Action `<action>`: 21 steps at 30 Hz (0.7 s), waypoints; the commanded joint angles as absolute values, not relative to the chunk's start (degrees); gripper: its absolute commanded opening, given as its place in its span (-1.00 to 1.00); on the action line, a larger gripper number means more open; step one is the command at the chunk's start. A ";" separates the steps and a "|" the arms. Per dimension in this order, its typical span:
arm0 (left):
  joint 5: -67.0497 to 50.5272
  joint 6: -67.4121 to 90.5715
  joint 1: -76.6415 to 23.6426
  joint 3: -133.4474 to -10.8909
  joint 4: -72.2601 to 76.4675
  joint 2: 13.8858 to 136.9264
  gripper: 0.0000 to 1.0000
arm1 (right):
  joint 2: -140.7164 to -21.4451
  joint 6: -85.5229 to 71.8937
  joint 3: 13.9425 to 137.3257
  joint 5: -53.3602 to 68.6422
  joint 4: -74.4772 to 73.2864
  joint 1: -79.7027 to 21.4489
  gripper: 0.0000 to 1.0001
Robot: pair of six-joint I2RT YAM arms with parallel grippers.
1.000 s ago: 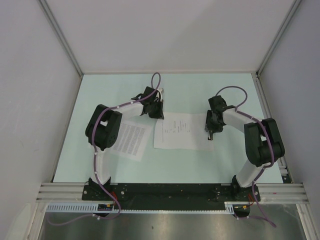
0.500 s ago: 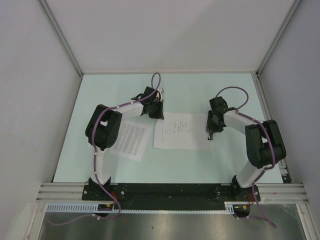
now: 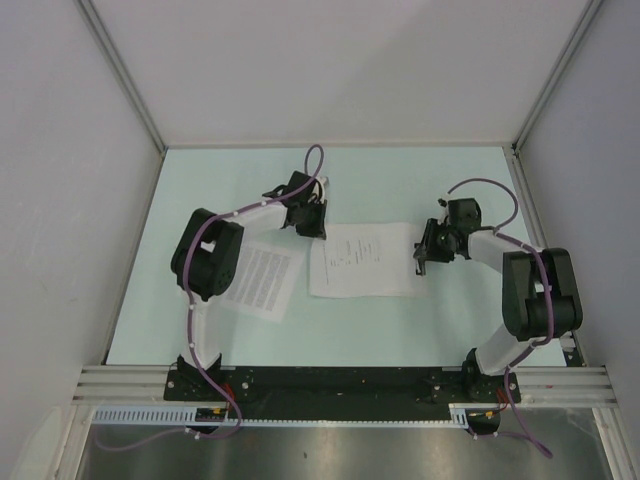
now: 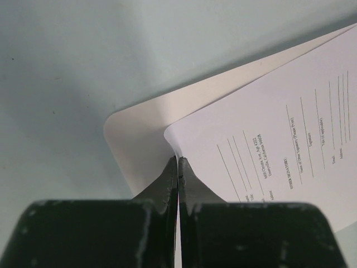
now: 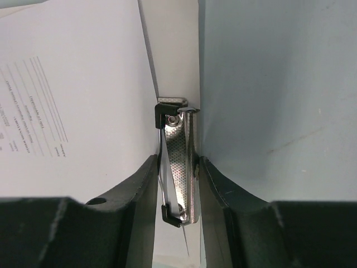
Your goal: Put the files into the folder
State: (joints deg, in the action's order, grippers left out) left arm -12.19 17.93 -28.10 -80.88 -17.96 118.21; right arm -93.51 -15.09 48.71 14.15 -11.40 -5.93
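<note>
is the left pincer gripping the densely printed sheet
No, the left pincer is shut on a corner of the sparser sheet.

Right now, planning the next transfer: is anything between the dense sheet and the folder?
Nothing visible lies on the bare strip between the dense sheet and the folder. The left arm overhangs that sheet's left edge, though.

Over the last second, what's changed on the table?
The right arm swung outward to the right, wrist turning; the right tool closed on the clip. The left tool stayed pinched on the sheet; the other sheet didn't move.
</note>
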 commanded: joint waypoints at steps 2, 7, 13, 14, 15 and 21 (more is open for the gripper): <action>-12.39 14.68 -28.56 -85.42 -21.44 119.88 -1.00 | -94.48 -13.18 46.59 27.32 -8.18 -3.43 -1.00; -12.05 13.01 -28.56 -89.37 -24.33 122.51 -1.00 | -94.57 -13.27 45.79 30.06 -6.59 -1.15 -1.00; -11.51 12.57 -28.56 -90.01 -25.22 122.87 -1.00 | -93.78 -13.45 45.97 27.08 -7.64 -2.01 -1.00; -11.77 12.83 -28.56 -89.39 -24.53 122.26 -1.00 | -92.74 -13.62 46.40 23.94 -8.60 -2.80 -0.98; -11.95 13.18 -28.56 -88.60 -24.00 121.91 -1.00 | -92.12 -13.88 47.02 21.30 -11.75 -4.03 -0.82; -12.92 15.56 -28.56 -85.61 -22.06 120.15 -1.00 | -87.54 -19.14 53.87 1.61 -22.92 -12.91 0.10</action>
State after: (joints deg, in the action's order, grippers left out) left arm -12.36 14.39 -28.12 -87.37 -21.82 122.13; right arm -91.48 -15.70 48.29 16.38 -14.81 -8.19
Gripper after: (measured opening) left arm 0.004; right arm 0.444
